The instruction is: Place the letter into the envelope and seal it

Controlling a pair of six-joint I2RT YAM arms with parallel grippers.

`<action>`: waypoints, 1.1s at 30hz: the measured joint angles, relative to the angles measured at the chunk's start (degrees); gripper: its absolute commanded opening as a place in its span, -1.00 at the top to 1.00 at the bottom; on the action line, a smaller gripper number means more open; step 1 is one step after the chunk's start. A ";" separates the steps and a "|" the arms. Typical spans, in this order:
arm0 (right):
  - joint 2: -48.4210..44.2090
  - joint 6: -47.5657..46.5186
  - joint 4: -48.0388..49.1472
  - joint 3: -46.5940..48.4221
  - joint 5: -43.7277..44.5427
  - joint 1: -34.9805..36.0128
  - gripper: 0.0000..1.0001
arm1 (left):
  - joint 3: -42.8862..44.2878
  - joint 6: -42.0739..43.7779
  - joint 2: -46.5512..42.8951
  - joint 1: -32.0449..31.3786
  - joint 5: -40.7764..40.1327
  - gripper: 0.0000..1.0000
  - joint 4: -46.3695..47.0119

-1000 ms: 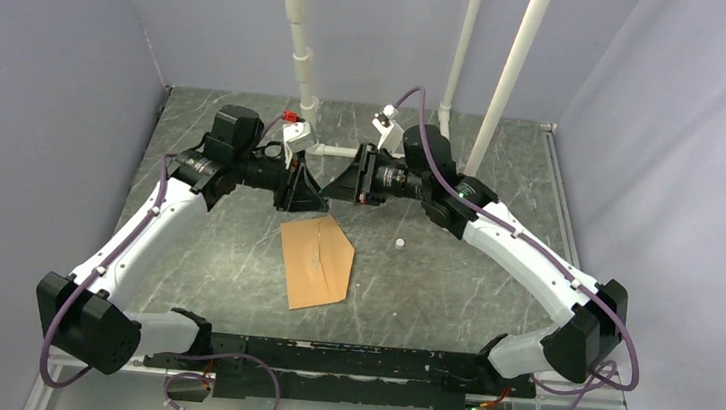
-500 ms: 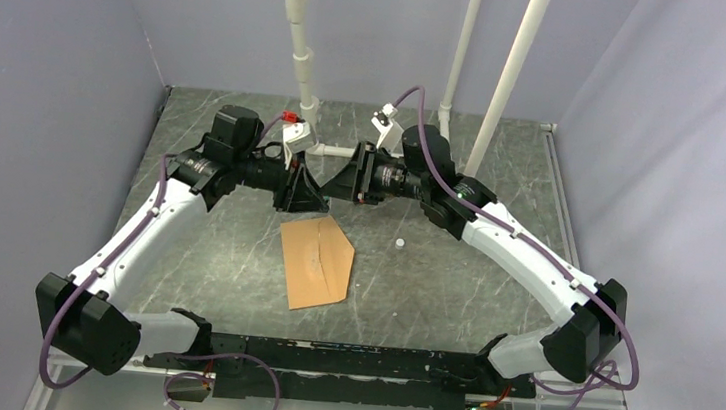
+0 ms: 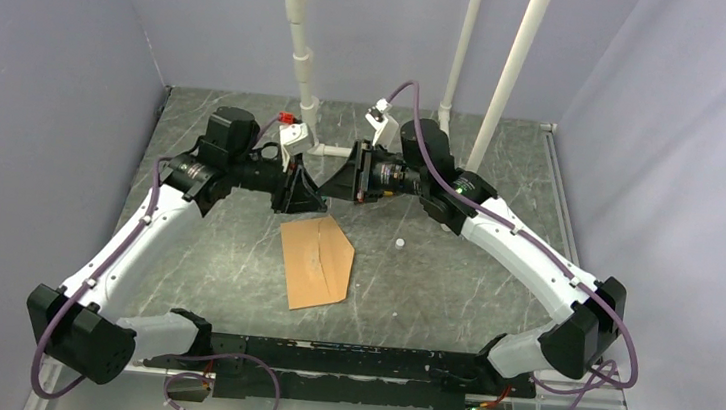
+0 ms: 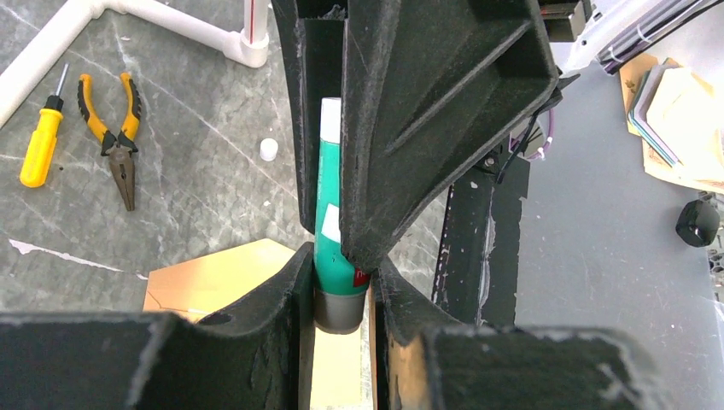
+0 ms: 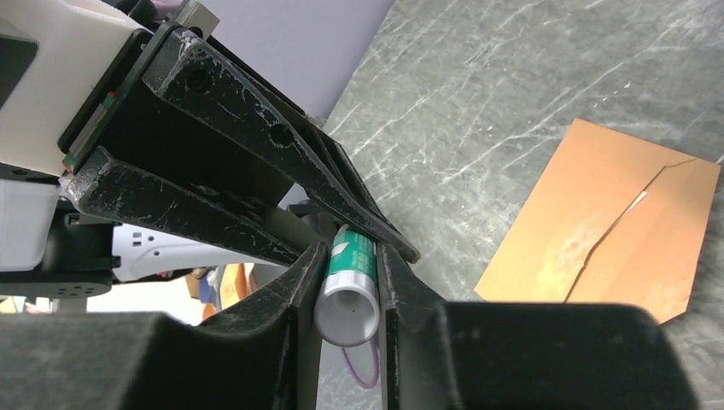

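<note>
Over a grey marbled table [image 3: 431, 287], the left gripper [image 4: 341, 278] and right gripper [image 5: 348, 273] each pinch one green glue stick [image 4: 330, 196] above the envelope [image 3: 315, 261].

The envelope [image 3: 313, 261] is matt kraft paper, the glue stick [image 4: 329, 213] smooth plastic.

Dark grey-green marbled worktop [image 3: 452, 284], boxed in by plain lavender walls [image 3: 39, 83] on the left, back and right. White plastic pipes [image 3: 513, 69] stand up along the far edge. Lighting's soft and even.
</note>
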 measured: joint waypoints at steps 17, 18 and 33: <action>-4.74 -4.48 -2.29 -3.30 9.84 1.88 1.00 | 0.79 0.11 -2.80 -0.07 -7.21 -0.59 -2.21; -5.57 -5.11 -2.27 -4.17 11.58 1.86 1.00 | 0.76 -0.76 -4.09 -0.07 -7.69 -0.57 -2.10; 3.91 -13.62 5.14 -15.43 40.81 10.69 1.00 | -18.47 -38.88 -7.58 -0.11 -32.50 0.84 13.40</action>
